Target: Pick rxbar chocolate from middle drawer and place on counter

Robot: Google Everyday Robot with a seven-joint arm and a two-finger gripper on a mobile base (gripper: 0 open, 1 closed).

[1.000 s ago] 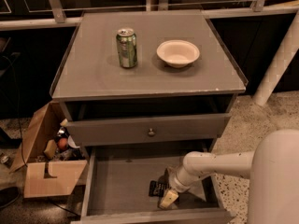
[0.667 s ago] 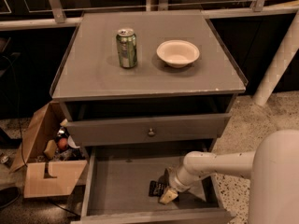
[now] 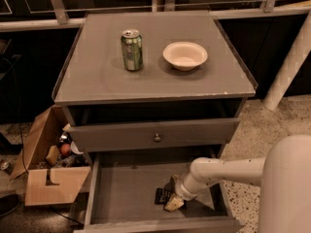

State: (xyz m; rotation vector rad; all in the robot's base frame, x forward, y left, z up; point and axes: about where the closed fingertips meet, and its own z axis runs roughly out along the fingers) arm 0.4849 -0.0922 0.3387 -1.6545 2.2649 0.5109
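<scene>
The gripper (image 3: pixel 171 198) reaches down into the open middle drawer (image 3: pixel 121 191) at the end of the white arm (image 3: pixel 228 171). It sits low over the floor right beside the single rxbar chocolate (image 3: pixel 161 196), which lies flat near the drawer's front, though it cannot be told whether the gripper is open or closed. Above the drawer's back juts one closed drawer front (image 3: pixel 116 137) with one round knob (image 3: pixel 157 138). On the counter (image 3: pixel 97 79) stand one green soda can (image 3: pixel 131 50) and one pale bowl (image 3: pixel 185 56), near each other but apart, and one open cardboard box (image 3: pixel 46 181) of clutter sits on the floor to the cabinet's left.
</scene>
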